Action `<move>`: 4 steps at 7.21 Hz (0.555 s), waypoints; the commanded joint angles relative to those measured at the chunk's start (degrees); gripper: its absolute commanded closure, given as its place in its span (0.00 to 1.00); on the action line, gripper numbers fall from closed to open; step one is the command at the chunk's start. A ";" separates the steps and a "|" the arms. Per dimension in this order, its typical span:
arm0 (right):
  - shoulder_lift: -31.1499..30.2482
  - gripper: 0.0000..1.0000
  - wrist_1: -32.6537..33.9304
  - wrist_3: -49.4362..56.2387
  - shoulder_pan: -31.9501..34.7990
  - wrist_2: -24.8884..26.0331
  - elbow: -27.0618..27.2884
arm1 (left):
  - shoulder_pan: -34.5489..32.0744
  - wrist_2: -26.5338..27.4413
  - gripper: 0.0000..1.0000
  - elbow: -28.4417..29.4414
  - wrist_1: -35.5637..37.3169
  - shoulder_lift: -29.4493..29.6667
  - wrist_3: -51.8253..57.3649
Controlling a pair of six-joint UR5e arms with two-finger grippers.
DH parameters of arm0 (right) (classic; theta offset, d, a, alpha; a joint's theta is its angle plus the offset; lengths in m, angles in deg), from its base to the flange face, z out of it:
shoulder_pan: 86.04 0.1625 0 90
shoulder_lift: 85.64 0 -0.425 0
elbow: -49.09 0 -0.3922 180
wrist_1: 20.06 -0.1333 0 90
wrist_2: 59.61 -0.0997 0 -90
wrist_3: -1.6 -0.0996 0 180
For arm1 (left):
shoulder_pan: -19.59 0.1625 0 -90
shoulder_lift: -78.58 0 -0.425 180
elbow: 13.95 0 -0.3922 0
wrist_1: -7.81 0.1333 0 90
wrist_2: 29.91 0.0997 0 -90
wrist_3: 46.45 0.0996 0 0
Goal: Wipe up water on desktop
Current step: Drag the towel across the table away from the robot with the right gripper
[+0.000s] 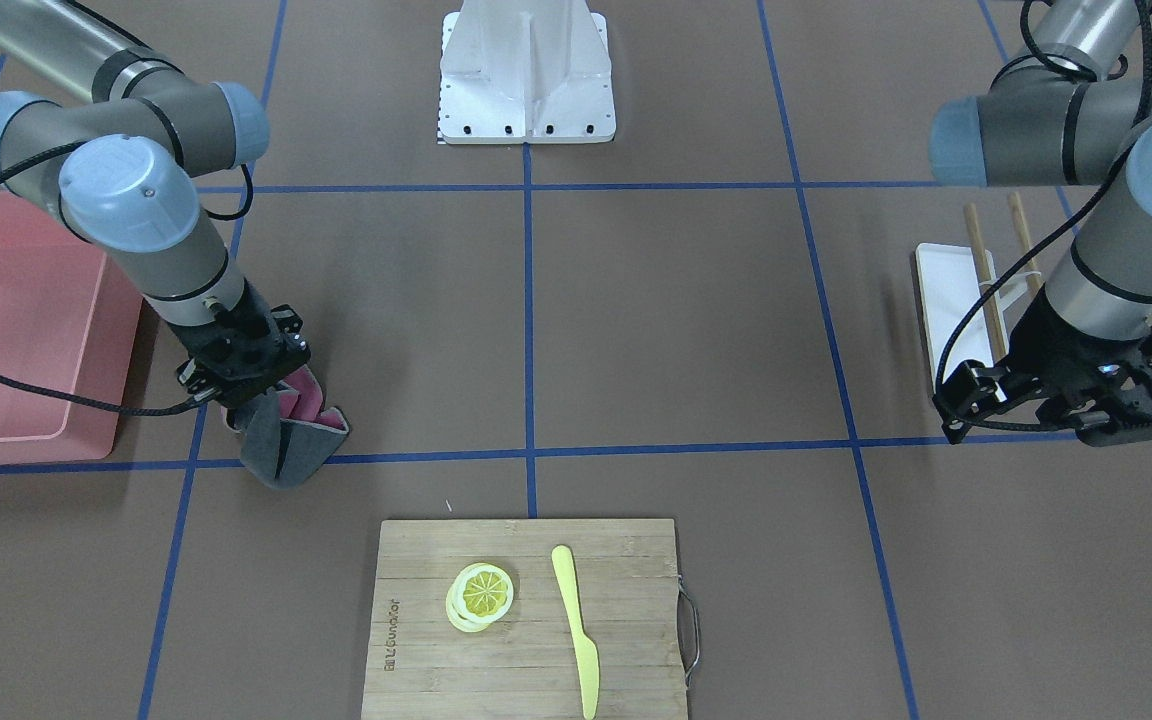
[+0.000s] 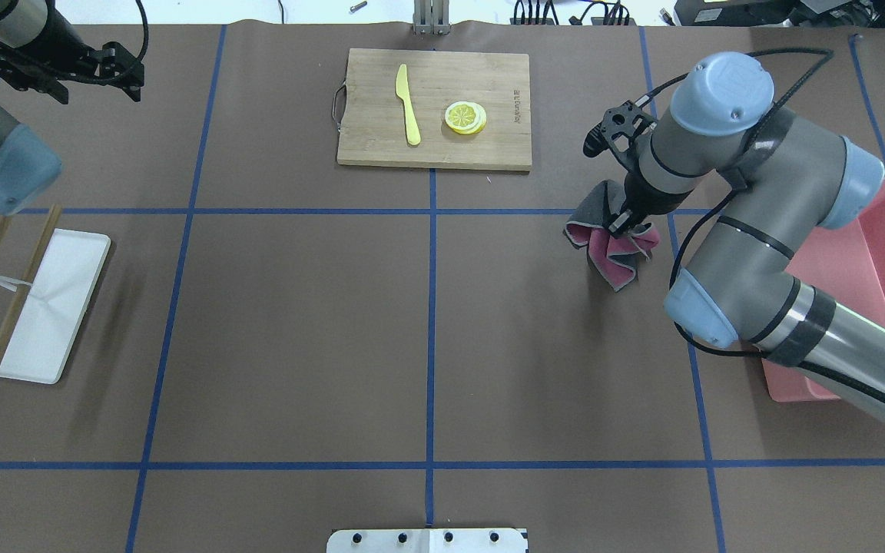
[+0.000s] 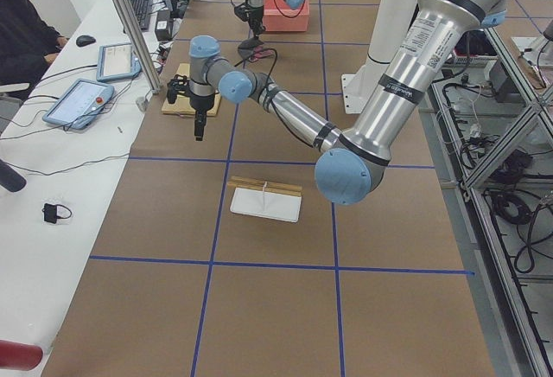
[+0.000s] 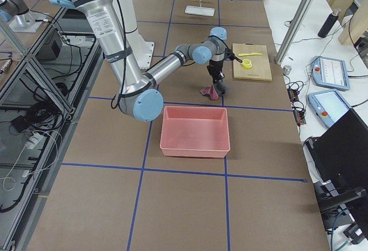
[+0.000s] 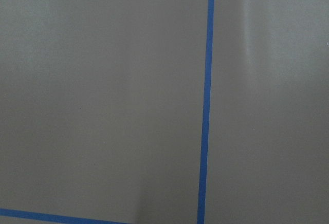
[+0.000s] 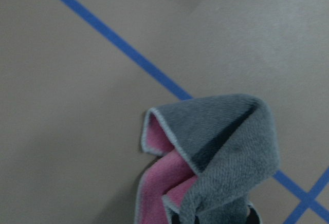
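The desktop (image 2: 296,322) is a matte brown surface crossed by blue tape lines. I can make out no water on it in any view. My right gripper (image 2: 621,223) is shut on a grey cloth with a pink inside (image 2: 615,250), which hangs folded below the fingers near a tape crossing. The cloth (image 1: 291,445) has its lower fold at or just above the surface; I cannot tell which. The right wrist view shows the draped cloth (image 6: 216,152). My left gripper (image 2: 97,86) is open and empty, held high at the far left corner.
A bamboo cutting board (image 2: 504,146) at the far middle carries a yellow knife (image 2: 409,104) and lemon slices (image 2: 465,117). A pink bin (image 2: 880,253) stands at the right under my right arm. A white tray (image 2: 58,307) with chopsticks (image 2: 24,288) lies at the left.
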 commanded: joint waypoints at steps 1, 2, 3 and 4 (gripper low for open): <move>-7.91 1.00 0.54 -0.79 -3.89 -0.38 10.34 | -0.07 0.03 0.02 0.08 -0.01 -0.18 0.12; -13.01 1.00 0.54 -0.88 -5.30 -0.38 15.09 | 0.02 0.03 0.02 0.17 -0.01 -0.18 0.12; -17.41 1.00 0.54 -0.97 -6.88 -0.46 19.32 | 0.02 0.03 0.02 0.08 -0.01 -0.18 0.12; -20.50 1.00 0.54 -1.32 -9.15 -0.46 22.75 | 0.02 0.12 0.02 0.08 -0.01 -0.18 0.21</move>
